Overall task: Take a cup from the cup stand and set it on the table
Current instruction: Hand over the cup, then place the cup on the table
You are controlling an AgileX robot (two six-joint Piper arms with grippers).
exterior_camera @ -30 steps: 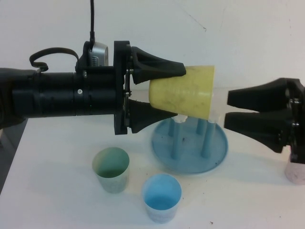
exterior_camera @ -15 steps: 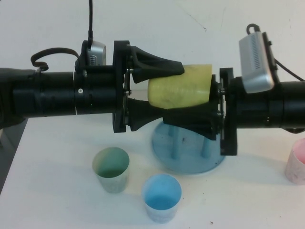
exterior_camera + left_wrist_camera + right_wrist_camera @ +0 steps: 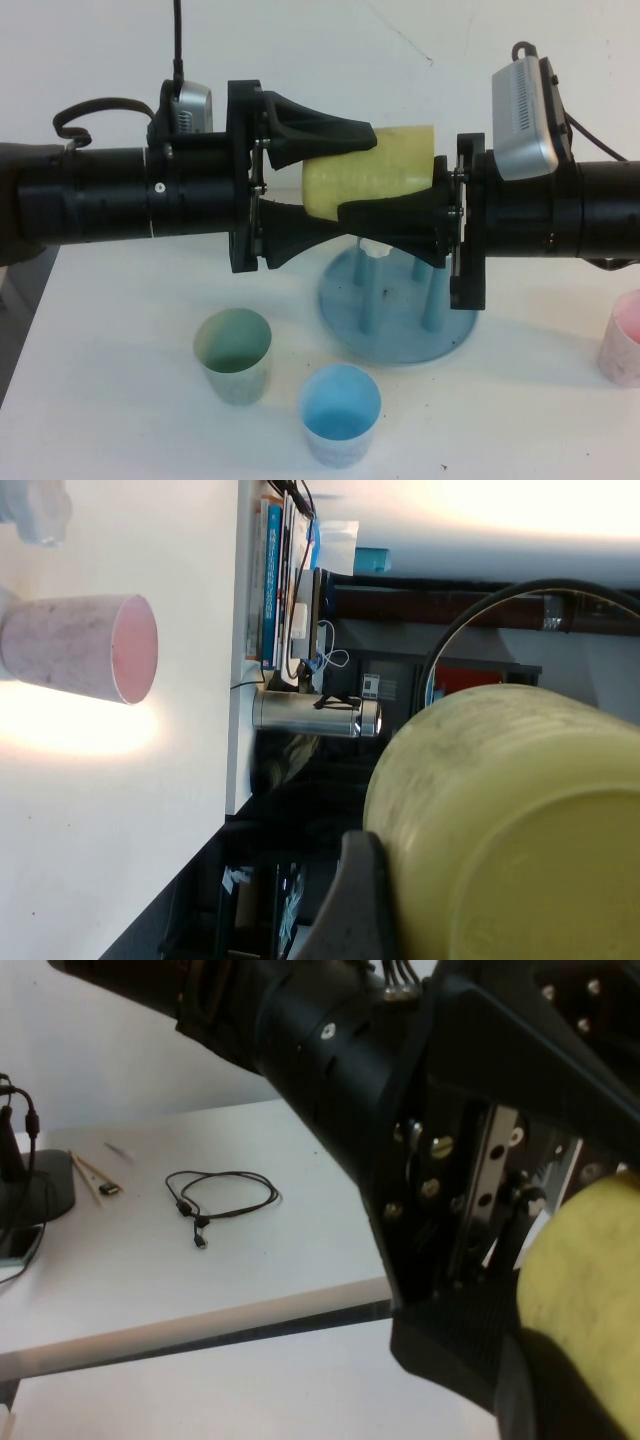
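Observation:
The yellow cup (image 3: 365, 175) lies on its side in the air above the blue cup stand (image 3: 400, 320), clear of the pegs. My left gripper (image 3: 360, 180) reaches in from the left and is shut on the cup, with one finger over it and one under it. My right gripper (image 3: 350, 195) reaches in from the right and overlaps the cup's mouth end, along its near side. The cup fills the lower right of the left wrist view (image 3: 520, 830) and shows at the edge of the right wrist view (image 3: 590, 1280).
A green cup (image 3: 233, 355) and a light blue cup (image 3: 340, 412) stand upright on the white table (image 3: 120, 420) in front of the stand. A pink cup (image 3: 625, 340) stands at the right edge. The stand's pegs are bare.
My right arm has swung in from the right and turned its wrist, and it now sits against the cup. The left gripper and the cup have shifted slightly left and up.

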